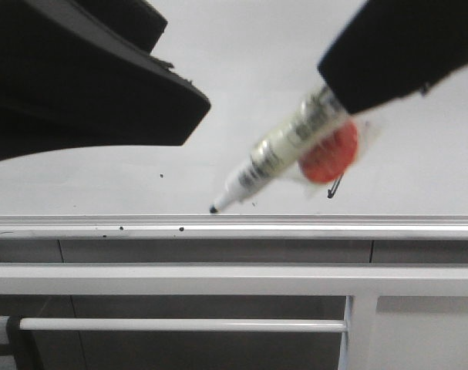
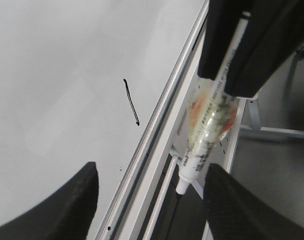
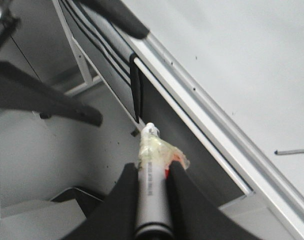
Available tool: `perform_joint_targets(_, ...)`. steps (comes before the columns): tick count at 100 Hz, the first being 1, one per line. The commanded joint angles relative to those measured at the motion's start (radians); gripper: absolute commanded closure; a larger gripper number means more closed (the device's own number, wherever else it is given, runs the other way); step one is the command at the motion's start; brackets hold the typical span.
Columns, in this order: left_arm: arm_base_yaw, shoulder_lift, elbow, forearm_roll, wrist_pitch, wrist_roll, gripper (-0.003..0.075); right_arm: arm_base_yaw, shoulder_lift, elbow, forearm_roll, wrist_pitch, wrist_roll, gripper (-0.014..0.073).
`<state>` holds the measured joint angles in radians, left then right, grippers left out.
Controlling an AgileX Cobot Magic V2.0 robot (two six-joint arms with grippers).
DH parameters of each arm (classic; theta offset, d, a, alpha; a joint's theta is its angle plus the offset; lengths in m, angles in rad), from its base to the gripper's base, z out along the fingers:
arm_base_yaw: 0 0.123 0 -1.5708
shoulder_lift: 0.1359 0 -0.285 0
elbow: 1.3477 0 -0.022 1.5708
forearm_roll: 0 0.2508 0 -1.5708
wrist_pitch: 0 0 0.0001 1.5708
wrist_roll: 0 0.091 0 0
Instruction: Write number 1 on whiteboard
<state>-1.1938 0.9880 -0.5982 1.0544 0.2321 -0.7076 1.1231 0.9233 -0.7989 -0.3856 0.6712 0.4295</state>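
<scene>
We seem to be in a lab or office: a wall-mounted whiteboard (image 1: 241, 92) with an aluminium rail (image 1: 295, 227), grey metal bars (image 1: 180, 324) below it.

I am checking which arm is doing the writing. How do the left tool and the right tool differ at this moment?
The right tool is shut on the marker, while the left tool is open and holds nothing. In the front view the right tool comes in from the upper right, the left tool from the upper left. Both hang in front of the whiteboard, where the number 1 is already drawn.
</scene>
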Motion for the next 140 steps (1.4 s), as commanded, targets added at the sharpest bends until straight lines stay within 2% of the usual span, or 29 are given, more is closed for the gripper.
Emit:
perform_joint_targets(1, -0.009, -0.008, -0.025, 0.012, -0.018, -0.001, 0.0298, -0.007, -0.002, -0.056, -0.035, -0.052, 0.002, 0.0637)
perform_joint_targets(29, -0.009, 0.021, -0.025, 0.012, -0.017, 0.001, 0.0298, -0.007, 0.016, -0.092, -0.033, -0.050, 0.011, 0.0637)
perform_joint_targets(47, -0.009, 0.029, -0.025, 0.013, -0.017, 0.001, 0.0299, -0.007, 0.018, -0.092, -0.008, -0.115, 0.011, 0.0637)
perform_joint_targets(123, -0.009, 0.029, -0.025, 0.013, -0.009, 0.001, 0.0304, -0.005, 0.018, -0.092, 0.038, -0.142, 0.011, 0.0637)
perform_joint_targets(126, -0.009, 0.029, -0.025, 0.013, -0.009, 0.001, 0.0323, -0.005, 0.018, -0.092, 0.038, -0.142, 0.011, 0.0637)
perform_joint_targets(130, -0.009, 0.029, -0.025, 0.013, -0.009, 0.001, 0.0401, -0.005, 0.018, -0.092, 0.038, -0.142, 0.011, 0.0637)
perform_joint_targets(133, -0.009, 0.029, -0.025, 0.013, -0.009, 0.001, 0.0486, -0.005, 0.018, -0.092, 0.038, -0.142, 0.011, 0.0637)
perform_joint_targets(138, -0.009, 0.029, -0.025, 0.013, -0.009, 0.001, 0.0700, -0.005, 0.018, -0.092, 0.038, -0.142, 0.011, 0.0637)
perform_joint_targets(140, -0.009, 0.029, -0.025, 0.013, -0.009, 0.001, 0.0746, -0.005, 0.018, -0.092, 0.038, -0.142, 0.011, 0.0637)
